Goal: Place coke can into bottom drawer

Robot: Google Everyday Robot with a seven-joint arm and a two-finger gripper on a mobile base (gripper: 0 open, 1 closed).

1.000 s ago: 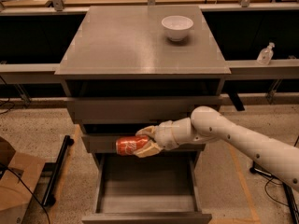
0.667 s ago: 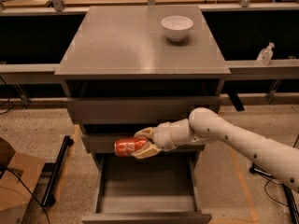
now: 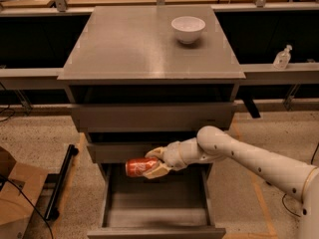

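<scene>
The coke can point(image 3: 135, 166) is red and lies on its side, held in my gripper point(image 3: 153, 163) in front of the middle drawer front. My white arm reaches in from the lower right. The gripper's pale fingers are shut around the can's right end. The can hangs above the back part of the bottom drawer point(image 3: 157, 207), which is pulled out, grey, with low side walls and a bare floor.
A white bowl point(image 3: 188, 29) stands on the grey cabinet top point(image 3: 129, 44) at the back right. Two shut drawer fronts point(image 3: 149, 117) sit above the open one. A cardboard box point(image 3: 17, 193) and a black bar point(image 3: 60, 180) lie on the floor at left. A clear bottle point(image 3: 282, 58) stands on the right ledge.
The gripper with the can has moved lower over the open drawer. Nothing else moved.
</scene>
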